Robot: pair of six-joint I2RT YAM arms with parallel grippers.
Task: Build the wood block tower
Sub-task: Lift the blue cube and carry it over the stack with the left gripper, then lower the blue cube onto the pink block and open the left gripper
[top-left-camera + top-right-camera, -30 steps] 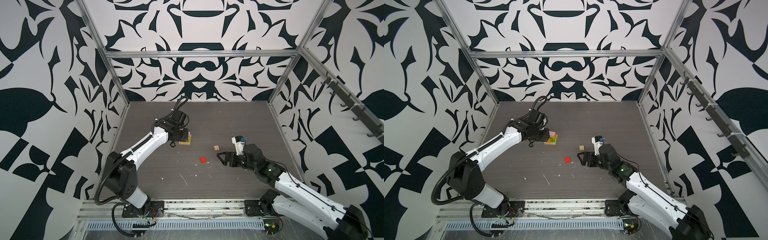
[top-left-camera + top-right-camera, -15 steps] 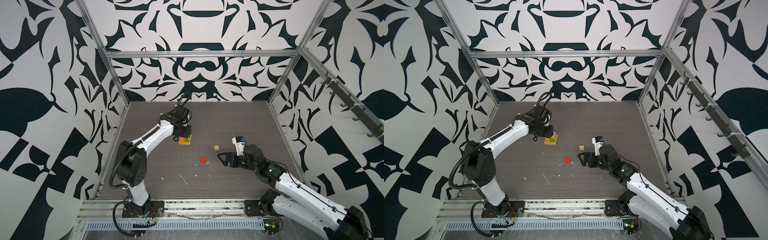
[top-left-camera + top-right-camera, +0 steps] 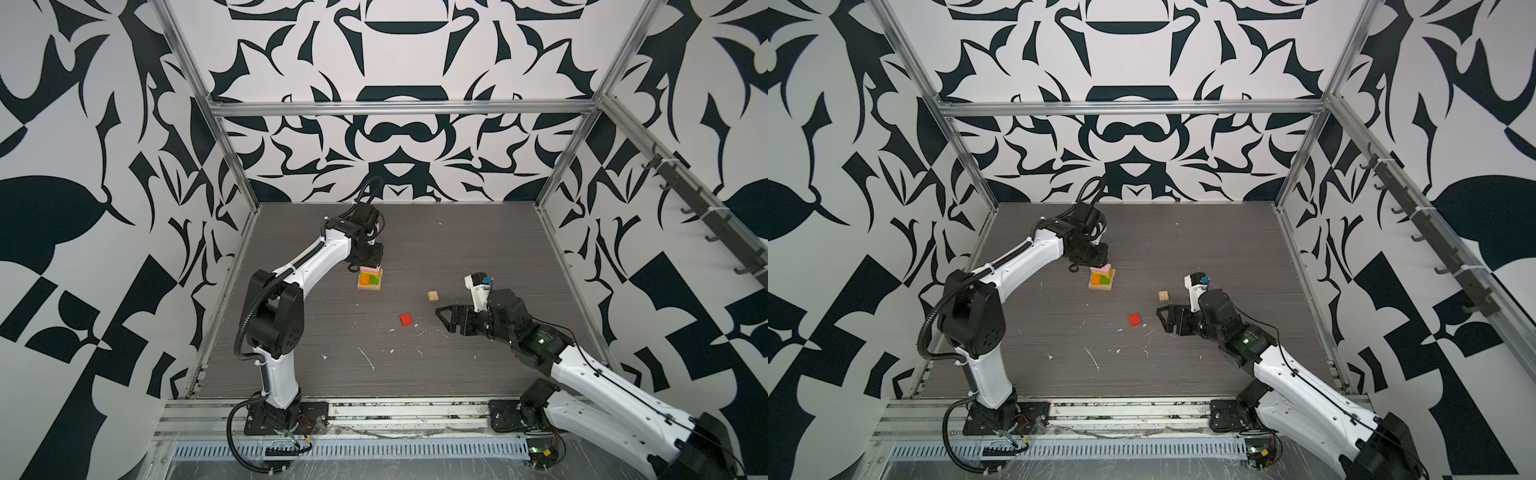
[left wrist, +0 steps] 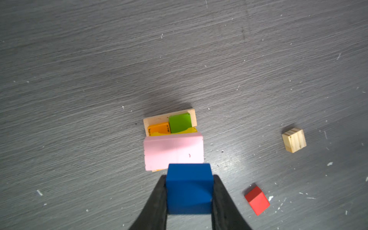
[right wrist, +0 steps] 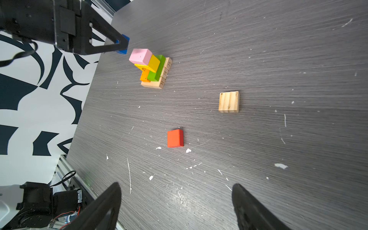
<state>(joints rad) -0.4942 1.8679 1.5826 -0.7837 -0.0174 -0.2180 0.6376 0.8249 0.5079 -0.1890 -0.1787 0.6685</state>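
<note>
The tower [image 3: 370,279] of tan planks and painted wooden blocks stands toward the table's back left. The left gripper [image 4: 190,179] clamps a blue wooden cube [image 4: 189,189] and has swung from beside the stack to the edge of its pink block [image 4: 173,152], so placement looks imminent. A red cube [image 4: 257,200] and a tan cube [image 4: 294,140] lie loose. The right gripper [image 5: 176,186] gapes empty.

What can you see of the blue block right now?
The blue block looks like painted wood, cube-like, smooth and matte. The left gripper is shut on it, a black finger on each of two opposite sides. It hangs above the table beside the pink block atop the tower; the right wrist view shows a gap between them.
</note>
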